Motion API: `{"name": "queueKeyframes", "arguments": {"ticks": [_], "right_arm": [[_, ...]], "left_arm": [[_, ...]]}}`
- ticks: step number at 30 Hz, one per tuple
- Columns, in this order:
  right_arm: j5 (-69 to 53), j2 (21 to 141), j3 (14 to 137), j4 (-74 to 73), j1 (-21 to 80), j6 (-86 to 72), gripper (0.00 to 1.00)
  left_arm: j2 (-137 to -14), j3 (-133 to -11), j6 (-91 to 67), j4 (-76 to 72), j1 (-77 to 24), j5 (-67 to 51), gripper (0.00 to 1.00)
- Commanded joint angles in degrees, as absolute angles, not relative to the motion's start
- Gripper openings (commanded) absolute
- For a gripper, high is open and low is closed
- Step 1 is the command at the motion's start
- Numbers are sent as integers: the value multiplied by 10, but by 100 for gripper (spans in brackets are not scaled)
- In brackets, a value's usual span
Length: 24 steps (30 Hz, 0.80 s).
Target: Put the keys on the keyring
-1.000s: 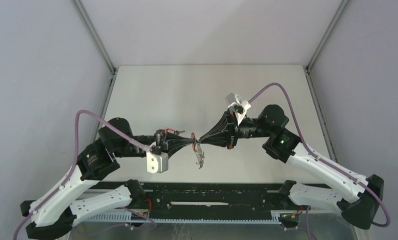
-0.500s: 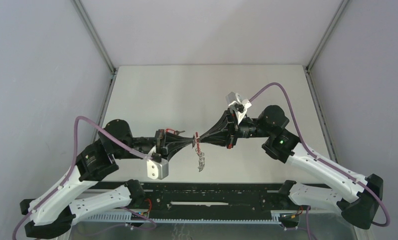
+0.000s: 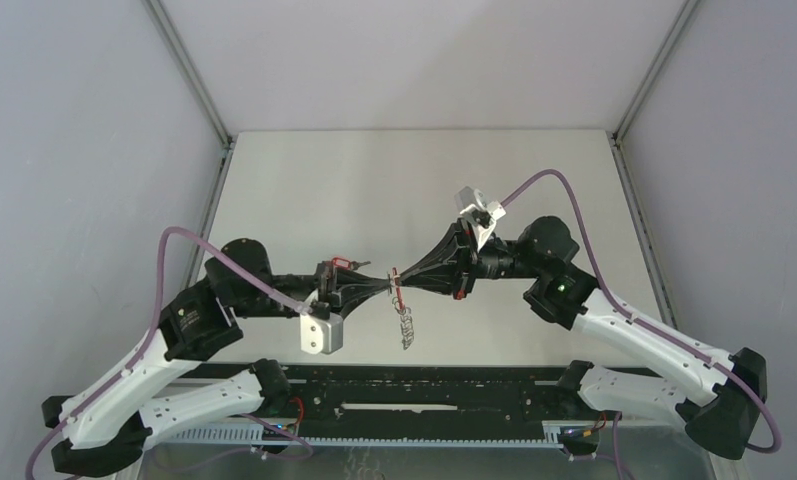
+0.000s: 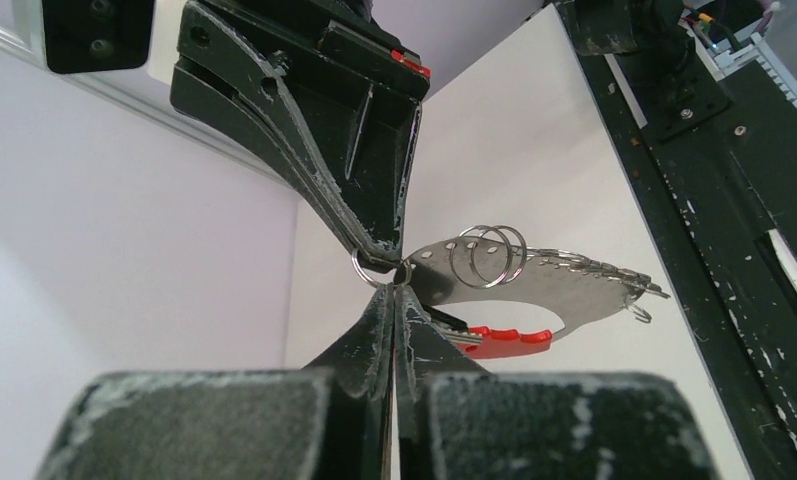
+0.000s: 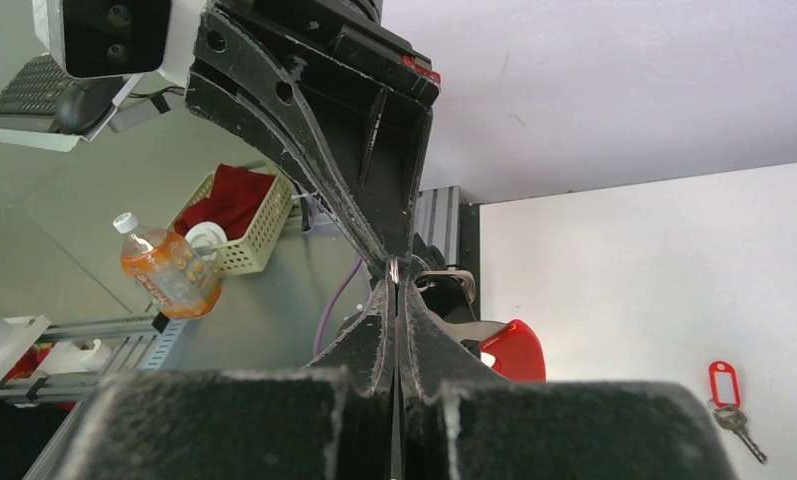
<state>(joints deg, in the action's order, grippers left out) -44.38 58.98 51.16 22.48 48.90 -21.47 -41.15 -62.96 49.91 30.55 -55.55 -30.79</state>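
Observation:
My two grippers meet tip to tip above the table's near middle. The right gripper [image 3: 399, 281] [image 5: 394, 275] is shut on a small split ring [image 4: 370, 268]. The left gripper [image 3: 386, 287] [image 4: 394, 292] is shut, its tips at the end of the keyring [image 4: 574, 292] next to that ring. The keyring [image 3: 405, 324], a silver-grey plate with wire loops and a red arc [image 5: 515, 350], hangs below the tips. A black-headed key [image 4: 452, 322] lies against my left finger; what it hangs from is hidden. The red-tagged key [image 5: 724, 385] lies on the table.
The white table [image 3: 424, 190] is walled by grey panels on three sides. A black rail [image 3: 424, 392] runs along the near edge between the arm bases. Off the table, the right wrist view shows a bottle [image 5: 166, 265] and a basket [image 5: 239, 222].
The left jaws have stayed shut and the left wrist has sunk slightly. The keyring has swung from a tilt to hang lower, a little to the right.

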Motion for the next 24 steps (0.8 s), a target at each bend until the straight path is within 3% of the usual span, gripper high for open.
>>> {"name": "queueKeyframes", "arguments": {"ticks": [1, 24], "right_arm": [[-403, 569, 508, 275, 490, -226, 0], [-365, 560, 495, 276, 500, -215, 0]], "left_arm": [[-417, -615, 471, 277, -563, -334, 0], [-401, -573, 393, 156, -567, -321, 0]]}}
